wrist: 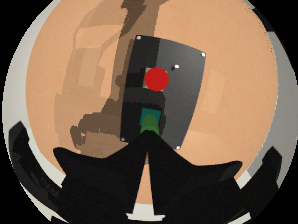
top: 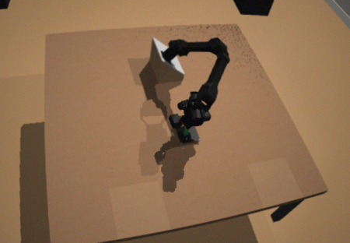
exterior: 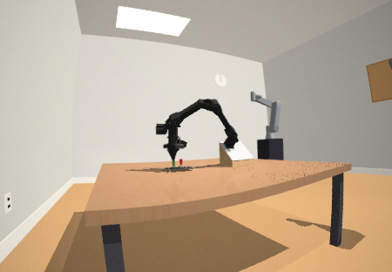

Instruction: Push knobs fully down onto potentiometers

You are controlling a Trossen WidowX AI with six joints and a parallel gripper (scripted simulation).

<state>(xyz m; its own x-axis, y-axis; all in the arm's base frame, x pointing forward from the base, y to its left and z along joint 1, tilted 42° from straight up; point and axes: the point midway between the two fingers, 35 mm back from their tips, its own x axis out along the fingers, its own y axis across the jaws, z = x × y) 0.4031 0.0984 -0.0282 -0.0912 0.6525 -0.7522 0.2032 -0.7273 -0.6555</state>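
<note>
The dark circuit board (wrist: 185, 90) (top: 194, 136) stands low on the table. A red knob (wrist: 156, 79) (exterior: 181, 161) stands upright over its potentiometer. A green knob (wrist: 149, 123) (exterior: 173, 164) (top: 186, 132) stands over a teal potentiometer body (wrist: 151, 113), nearer my fingers. My gripper (wrist: 148, 133) (exterior: 173, 160) is shut and empty, pointing straight down, with its closed tips at the top of the green knob. The tips hide part of that knob. Whether they touch it, and how far either knob sits above its potentiometer, is too small to tell.
A small pin (wrist: 176, 66) stands on the board beside the red knob. The arm's wedge-shaped base block (top: 167, 73) (exterior: 237, 155) stands behind the board. The arm's shadow falls over part of the board and the wooden table (top: 85, 135).
</note>
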